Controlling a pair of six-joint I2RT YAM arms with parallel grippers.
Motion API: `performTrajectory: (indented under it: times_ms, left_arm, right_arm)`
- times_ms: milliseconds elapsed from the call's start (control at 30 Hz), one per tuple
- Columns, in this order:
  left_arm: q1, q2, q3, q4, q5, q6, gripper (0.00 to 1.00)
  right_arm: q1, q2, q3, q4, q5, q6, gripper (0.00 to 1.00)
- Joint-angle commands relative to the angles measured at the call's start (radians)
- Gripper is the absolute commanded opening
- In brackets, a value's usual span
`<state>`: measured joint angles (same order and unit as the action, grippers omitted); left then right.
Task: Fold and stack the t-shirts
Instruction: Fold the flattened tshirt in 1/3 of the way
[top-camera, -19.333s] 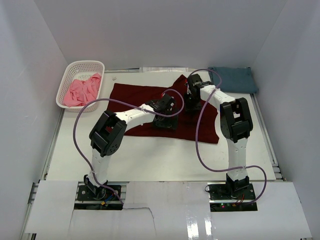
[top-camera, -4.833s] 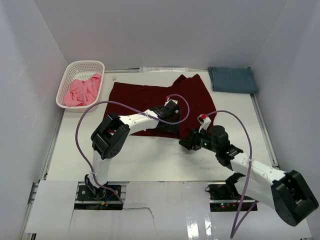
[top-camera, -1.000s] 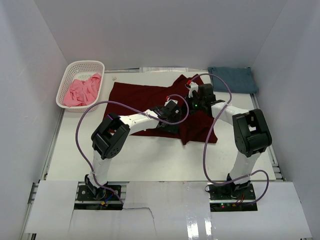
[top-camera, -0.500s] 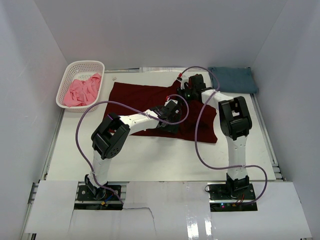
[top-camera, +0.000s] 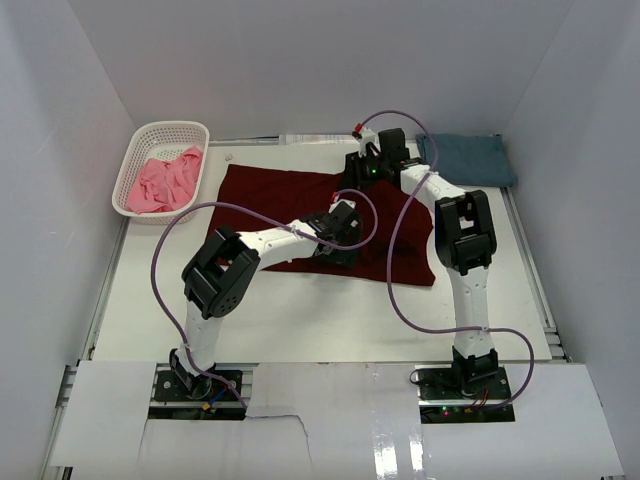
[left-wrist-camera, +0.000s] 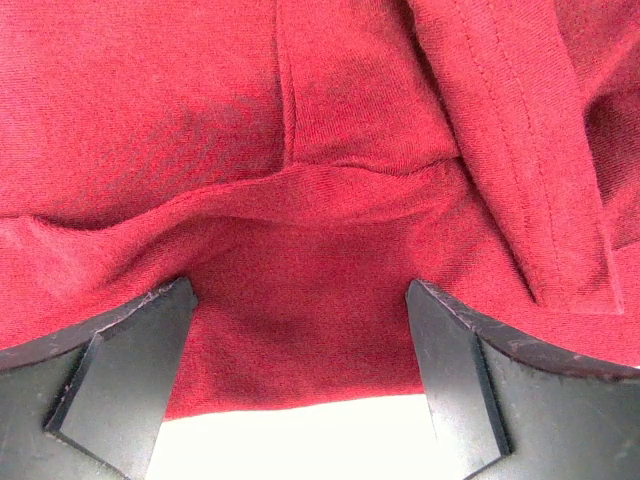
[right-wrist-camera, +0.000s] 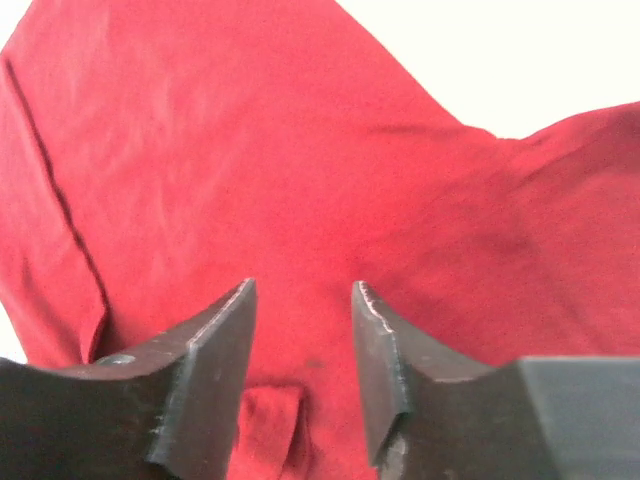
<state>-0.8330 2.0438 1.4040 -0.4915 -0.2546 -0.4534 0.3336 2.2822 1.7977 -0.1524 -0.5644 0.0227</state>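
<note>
You are roughly a third of the way through, by the look of it. The slate-blue t-shirt (top-camera: 470, 158) lies as a neat flat packet at the upper right of the overhead view, so count that one as folded. The pink t-shirt (top-camera: 165, 180) sits crumpled in the white basket (top-camera: 140, 138) at the upper left, not yet folded. The maroon t-shirt (top-camera: 280, 195) is the one in hand: it lies mostly spread across the middle of the desk (top-camera: 300, 310), with a doubled-over layer on its right side (whether that fold is clean, the overhead view is too small to tell).

Your left pincer (left-wrist-camera: 300, 300) is low over the near hem of the maroon cloth, jaws spread wide with nothing caught between them; a seam and a soft ridge of fabric lie just ahead of it. Your right pincer (right-wrist-camera: 302, 300) is at the far edge of the same shirt, jaws parted by a narrow gap, with a small raised fold of cloth showing between them.

What is left: finish folding the maroon one, fold the pink one, then stack all three.
</note>
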Motion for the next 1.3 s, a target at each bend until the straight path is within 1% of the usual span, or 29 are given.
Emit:
performTrajectory:
  times_ms: [0,133,167,267,300,333,367,400,433,467,500,567,667,833,1267]
  left_arm:
    - [-0.035,0.139,-0.105,-0.14,0.216,-0.062,0.98]
    - [-0.035,0.139,-0.106,-0.142,0.216,-0.065,0.98]
    - [-0.037,0.139,-0.106,-0.14,0.216,-0.065,0.98]
    - [-0.037,0.141,-0.105,-0.139,0.216,-0.065,0.98]
    - [-0.038,0.141,-0.106,-0.139,0.216,-0.065,0.98]
    - [-0.037,0.141,-0.105,-0.137,0.218,-0.065,0.98]
    - [-0.037,0.141,-0.106,-0.137,0.221,-0.065,0.98]
    - [-0.037,0.142,-0.106,-0.134,0.221,-0.065,0.98]
    - [-0.038,0.144,-0.105,-0.133,0.222,-0.065,0.98]
    - [-0.037,0.145,-0.103,-0.133,0.222,-0.065,0.98]
    - [-0.038,0.147,-0.103,-0.133,0.224,-0.065,0.98]
    - [-0.038,0.144,-0.105,-0.13,0.225,-0.067,0.98]
    - [-0.041,0.142,-0.102,-0.128,0.225,-0.064,0.98]
    - [-0.041,0.139,-0.102,-0.128,0.224,-0.064,0.98]
    - [-0.043,0.139,-0.097,-0.136,0.221,-0.06,0.98]
  right_arm:
    - [-0.015,-0.044,0.031,0.06,0.06,-0.003,0.52]
    - [-0.031,-0.151,-0.096,0.082,0.099,-0.001,0.53]
    - [-0.033,-0.202,-0.148,0.065,0.109,0.002,0.53]
    - [-0.033,-0.298,-0.236,-0.007,0.127,0.0,0.52]
    - [-0.033,-0.328,-0.266,-0.054,0.124,0.002,0.51]
    - [-0.033,-0.358,-0.303,-0.064,0.12,0.012,0.5]
    - [-0.033,-0.43,-0.348,-0.068,0.13,0.025,0.5]
    - [-0.031,-0.472,-0.441,-0.067,0.144,0.04,0.49]
    - [-0.03,-0.509,-0.49,-0.055,0.152,0.051,0.49]
    - [-0.03,-0.58,-0.539,-0.043,0.156,0.068,0.48]
    - [-0.028,-0.61,-0.611,-0.038,0.167,0.074,0.47]
    - [-0.021,-0.659,-0.658,-0.065,0.178,0.074,0.46]
    - [-0.021,-0.685,-0.721,-0.107,0.158,0.074,0.45]
    - [-0.018,-0.708,-0.814,-0.079,0.107,0.083,0.43]
    - [-0.018,-0.65,-0.85,-0.038,0.043,0.082,0.41]
